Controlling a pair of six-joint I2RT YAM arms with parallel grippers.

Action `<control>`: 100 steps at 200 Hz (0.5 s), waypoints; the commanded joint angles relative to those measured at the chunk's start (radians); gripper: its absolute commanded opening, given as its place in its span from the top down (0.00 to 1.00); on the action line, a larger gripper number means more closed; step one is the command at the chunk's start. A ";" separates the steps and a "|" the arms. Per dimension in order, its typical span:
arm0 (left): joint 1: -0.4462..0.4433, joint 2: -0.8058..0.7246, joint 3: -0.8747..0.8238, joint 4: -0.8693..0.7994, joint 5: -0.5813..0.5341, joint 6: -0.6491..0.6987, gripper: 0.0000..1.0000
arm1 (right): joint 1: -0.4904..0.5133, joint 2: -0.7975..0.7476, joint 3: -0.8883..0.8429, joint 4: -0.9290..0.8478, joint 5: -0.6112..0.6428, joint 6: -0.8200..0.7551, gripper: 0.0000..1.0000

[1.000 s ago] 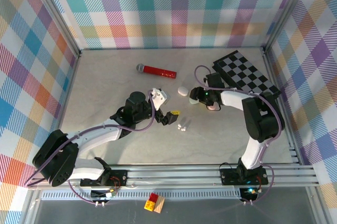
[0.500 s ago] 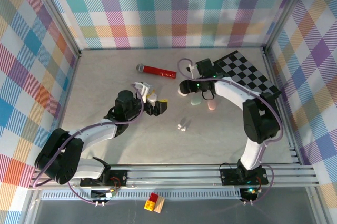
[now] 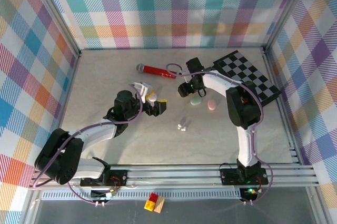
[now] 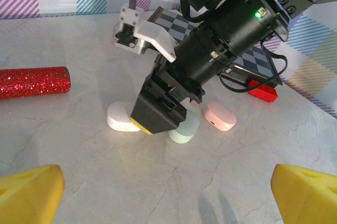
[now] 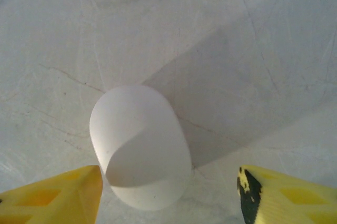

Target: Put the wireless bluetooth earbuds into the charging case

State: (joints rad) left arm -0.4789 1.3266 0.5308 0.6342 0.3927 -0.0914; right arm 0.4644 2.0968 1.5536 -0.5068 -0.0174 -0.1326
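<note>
My right end effector (image 5: 168, 195) hangs released over the white case (image 5: 139, 145). I should centre the jaws around it, then descend before closing gently.
</note>
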 commanded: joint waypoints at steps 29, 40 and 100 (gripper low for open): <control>0.008 -0.001 0.018 0.013 0.035 -0.007 0.00 | 0.014 0.058 0.070 -0.056 -0.008 -0.036 0.41; 0.008 0.000 0.020 0.011 0.037 -0.005 0.00 | 0.016 0.066 0.076 -0.058 -0.011 -0.035 0.42; 0.008 0.005 0.020 0.010 0.045 -0.004 0.00 | 0.016 0.091 0.092 -0.060 -0.018 -0.029 0.52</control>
State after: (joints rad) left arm -0.4789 1.3270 0.5320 0.6338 0.4107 -0.0906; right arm 0.4728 2.1769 1.6161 -0.5434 -0.0177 -0.1493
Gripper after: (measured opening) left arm 0.996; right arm 0.512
